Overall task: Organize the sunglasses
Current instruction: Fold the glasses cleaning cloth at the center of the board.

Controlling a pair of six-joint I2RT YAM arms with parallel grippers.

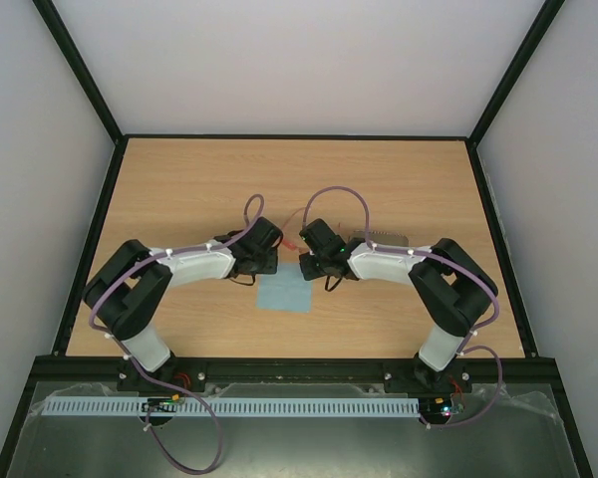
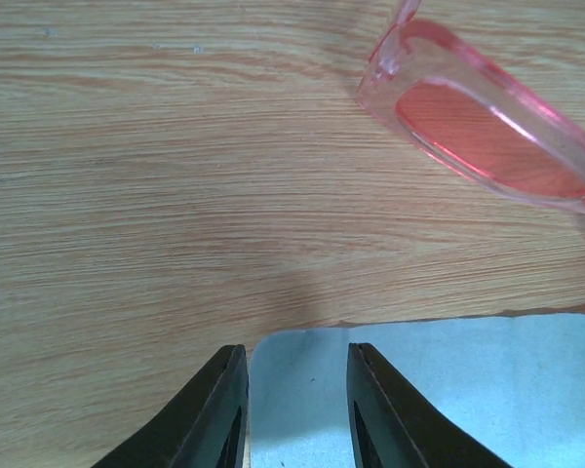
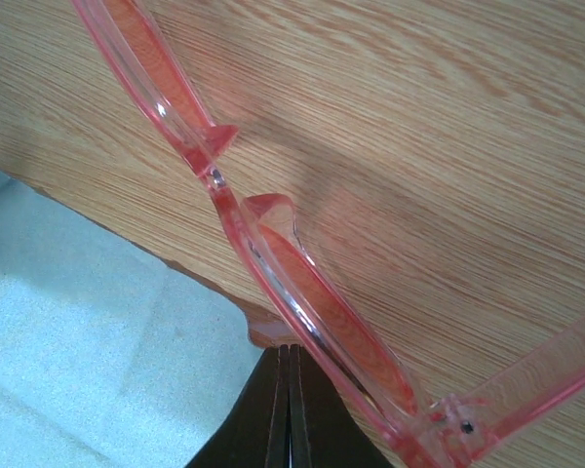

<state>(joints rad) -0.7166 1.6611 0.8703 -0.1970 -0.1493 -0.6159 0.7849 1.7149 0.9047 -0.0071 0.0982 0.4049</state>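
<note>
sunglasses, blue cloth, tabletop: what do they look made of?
sunglasses: translucent red-pink plastic by the look, glossy, with light passing through the frame and lens.
cloth: light blue, matte, fine-textured fabric, probably microfibre.
table: wood-grain surface with a smooth low sheen; solid wood or laminate, cannot tell.

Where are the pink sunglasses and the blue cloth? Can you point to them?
sunglasses (image 2: 487, 146): left wrist view, on the red lens.
blue cloth (image 2: 468, 390): left wrist view, on its bare surface near the top edge.
</note>
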